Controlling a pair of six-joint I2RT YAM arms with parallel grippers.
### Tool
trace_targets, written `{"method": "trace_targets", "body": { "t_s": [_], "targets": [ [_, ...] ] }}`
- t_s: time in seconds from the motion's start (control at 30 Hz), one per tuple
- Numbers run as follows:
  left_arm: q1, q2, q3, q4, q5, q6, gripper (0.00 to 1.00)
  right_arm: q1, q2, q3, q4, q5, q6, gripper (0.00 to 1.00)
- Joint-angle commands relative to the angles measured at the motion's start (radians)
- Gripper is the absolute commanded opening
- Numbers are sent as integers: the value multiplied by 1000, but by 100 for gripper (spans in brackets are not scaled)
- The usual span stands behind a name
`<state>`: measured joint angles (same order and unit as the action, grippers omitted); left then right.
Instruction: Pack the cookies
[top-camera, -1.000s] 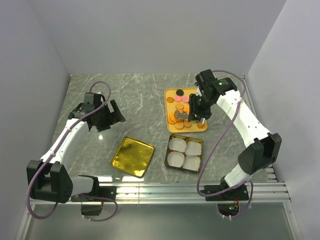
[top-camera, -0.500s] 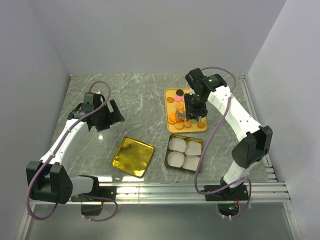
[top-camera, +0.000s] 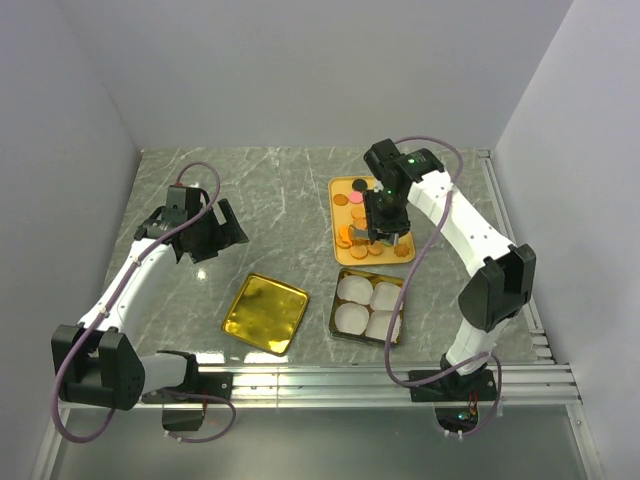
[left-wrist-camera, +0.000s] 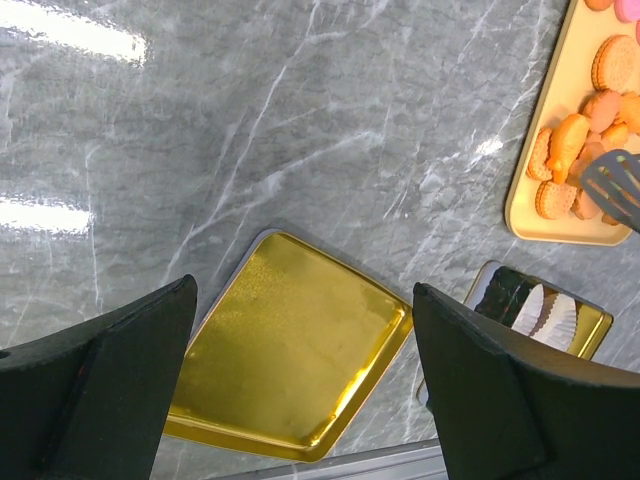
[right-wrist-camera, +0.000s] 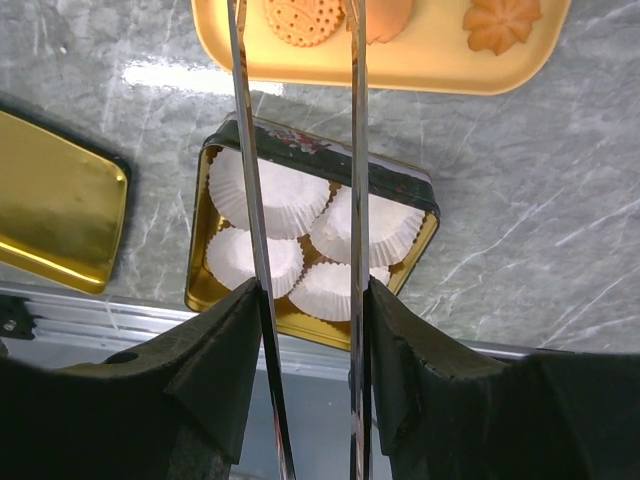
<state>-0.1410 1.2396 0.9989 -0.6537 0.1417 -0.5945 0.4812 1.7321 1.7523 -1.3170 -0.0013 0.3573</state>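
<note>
Below, grey marbled table (top-camera: 290, 200) with cookies (top-camera: 347, 238), pale walls (top-camera: 300, 70) around.

The cookies (top-camera: 347, 238) are lying flat and loose on a yellow tray (top-camera: 336, 218) toward the far right corner of the worktop (top-camera: 280, 200). Most are orange and tan, bunching at its near end. A pink one (top-camera: 356, 199) and a black one (top-camera: 358, 184) are sitting farther back.
</note>
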Motion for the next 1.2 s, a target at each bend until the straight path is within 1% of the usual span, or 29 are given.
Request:
{"method": "trace_targets", "body": {
  "t_s": [0.0,0.17,0.23,0.3,0.43,0.57,0.77,0.9,1.0,1.17],
  "targets": [
    [-3,-26,41,3,-16,13,95,19,32,-2,25,7,-14,51],
    [-3,-34,41,-1,-24,12,95,25,67,16,24,9,-18,51],
    [-3,-34,38,-3,-28,12,95,27,80,30,19,14,-17,50],
    [-3,-35,38,-4,-30,12,95,27,86,41,13,17,-17,46],
    [-3,-31,43,-3,-31,12,95,25,77,50,9,21,-15,33],
    [-3,-20,52,-1,-28,12,95,25,49,47,-4,37,-8,32],
    [-3,-11,89,-11,-31,12,95,25,-32,55,-25,17,14,31],
    [-3,-14,133,-26,-25,-2,95,33,-130,26,-27,4,31,31],
    [-3,-29,156,-27,-22,-11,96,49,-218,-32,-18,-41,19,31],
    [-5,-63,150,-9,-40,-25,97,83,-353,-134,-22,-75,22,31]
  ]
}}
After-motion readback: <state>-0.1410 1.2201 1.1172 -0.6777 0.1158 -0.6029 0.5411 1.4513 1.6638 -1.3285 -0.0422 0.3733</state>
